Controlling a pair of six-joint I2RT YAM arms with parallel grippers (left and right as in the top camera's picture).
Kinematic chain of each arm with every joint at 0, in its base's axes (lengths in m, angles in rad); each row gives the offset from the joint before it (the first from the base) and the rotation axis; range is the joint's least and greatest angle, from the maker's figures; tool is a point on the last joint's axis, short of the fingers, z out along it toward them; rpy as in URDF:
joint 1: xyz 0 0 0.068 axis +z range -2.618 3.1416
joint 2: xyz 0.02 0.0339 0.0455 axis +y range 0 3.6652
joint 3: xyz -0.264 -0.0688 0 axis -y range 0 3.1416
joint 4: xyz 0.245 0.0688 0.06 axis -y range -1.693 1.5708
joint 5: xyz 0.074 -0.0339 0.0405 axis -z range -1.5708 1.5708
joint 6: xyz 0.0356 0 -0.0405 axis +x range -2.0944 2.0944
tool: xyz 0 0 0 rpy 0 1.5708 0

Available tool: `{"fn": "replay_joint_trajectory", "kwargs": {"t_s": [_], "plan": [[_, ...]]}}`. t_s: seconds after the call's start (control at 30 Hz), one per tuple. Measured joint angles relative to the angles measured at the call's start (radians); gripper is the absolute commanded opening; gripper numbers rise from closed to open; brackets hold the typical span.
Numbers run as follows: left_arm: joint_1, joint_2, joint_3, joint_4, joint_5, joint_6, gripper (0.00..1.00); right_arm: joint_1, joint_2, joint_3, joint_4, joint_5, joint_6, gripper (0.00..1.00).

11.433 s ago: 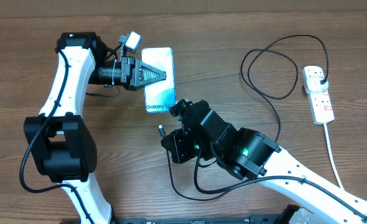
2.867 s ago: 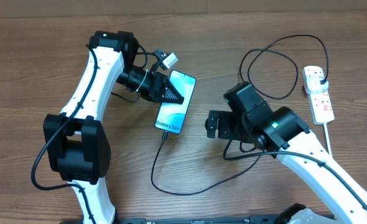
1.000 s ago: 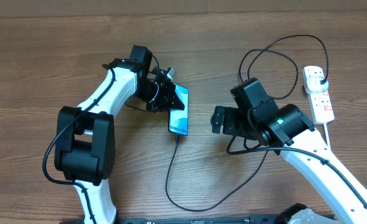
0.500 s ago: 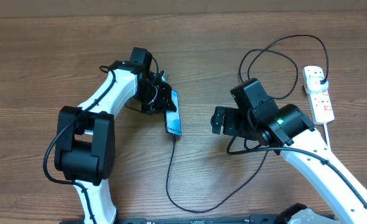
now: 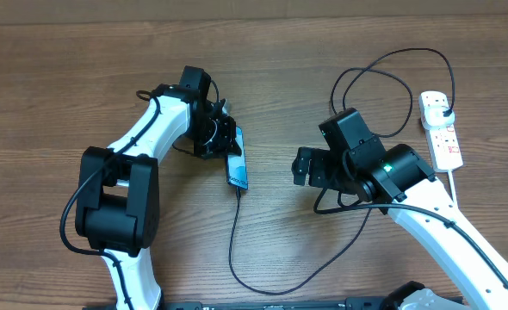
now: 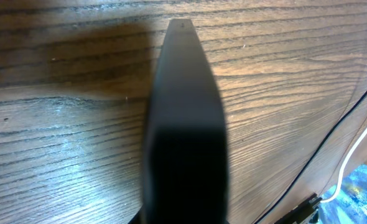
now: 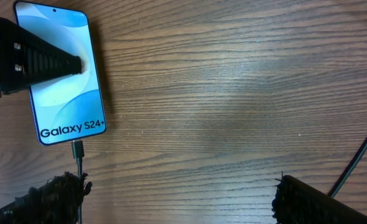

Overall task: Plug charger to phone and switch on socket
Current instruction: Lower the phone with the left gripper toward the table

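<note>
**Turning to the switch: power strip lies right of the free arm**

The slim smartphone with the light blue-teal screen [image 5: 238, 164] stands tipped up on one long edge near the middle of the wooden desk [image 5: 30, 103]. It is pinched by the left gripper [image 5: 232, 146]. In the right wrist view one black finger lies across its screen, while the other finger is hidden behind it. The long thin black charger cable [image 5: 232, 237] has its small connector tip [image 7: 78, 149] seated in the phone's near end, so that step looks done.

What remains is the white oblong power strip [image 5: 443, 138], well apart at the far right of the desk. Its long axis runs near to far, and its white cord [image 5: 461, 215] trails toward the near edge. The charger's white plug [image 5: 444, 108] sits in the far outlet. The near outlet seems unfilled, though it is small in view.

The right gripper [image 5: 297, 166] hangs between phone and strip with its jaws spread wide and holding nothing. It faces left, away from the strip. This arm is clearly the nearer one, and it would likely have to swing right and farther away to press a red-marked switch.
</note>
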Motion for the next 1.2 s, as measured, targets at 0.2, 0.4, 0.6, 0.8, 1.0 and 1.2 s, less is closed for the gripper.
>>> {"fn": "replay_joint_trajectory", "kwargs": {"t_s": [0.2, 0.4, 0.6, 0.8, 1.0, 1.2], "plan": [[0.000, 0.000, 0.000, 0.000, -0.004, 0.001, 0.04, 0.000, 0.000, 0.000, -0.001, 0.000, 0.006, 1.00], [0.000, 0.000, 0.000, 0.000, -0.019, 0.001, 0.04, 0.000, 0.008, 0.000, 0.009, 0.000, 0.038, 1.00], [0.000, 0.000, 0.000, 0.000, -0.020, 0.001, 0.04, 0.000, 0.036, 0.000, 0.011, 0.000, 0.048, 1.00], [0.000, 0.000, 0.000, -0.010, -0.020, 0.001, 0.04, 0.000, 0.039, 0.000, 0.010, 0.000, 0.050, 1.00], [0.000, 0.000, 0.000, -0.013, -0.025, 0.001, 0.04, 0.000, 0.039, 0.000, 0.010, 0.000, 0.050, 1.00], [0.000, 0.000, 0.000, -0.018, -0.027, 0.001, 0.04, 0.000, 0.039, 0.000, 0.011, 0.000, 0.050, 1.00]]}}
